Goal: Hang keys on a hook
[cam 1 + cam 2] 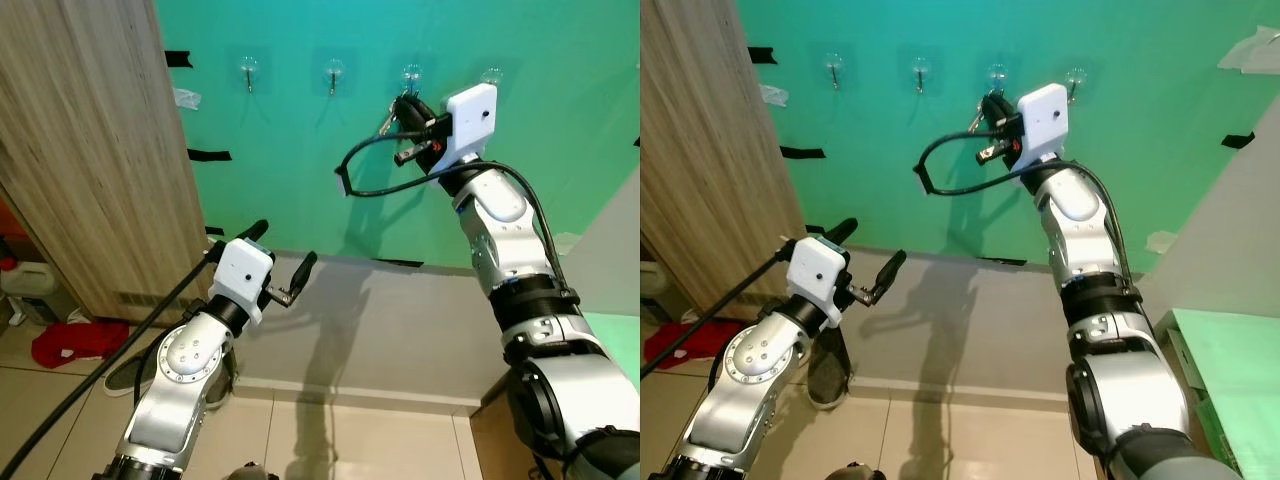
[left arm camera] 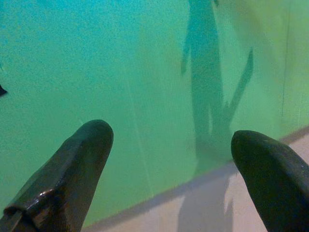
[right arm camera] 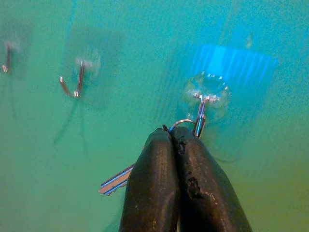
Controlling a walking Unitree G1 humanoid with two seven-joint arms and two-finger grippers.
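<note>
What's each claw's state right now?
Left claw: open, holding nothing, low by the green wall.
Right claw: shut on the keys, key ring at the hook.

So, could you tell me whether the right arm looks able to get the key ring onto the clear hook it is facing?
Probably yes. The right gripper, jaws shut on the silver key ring, is right at the clear adhesive metal hook on the green wall, with nothing between them.

Home hallway: wall hooks (image 1: 334,72), wooden cabinet (image 1: 90,150), shoe (image 1: 125,375).
</note>
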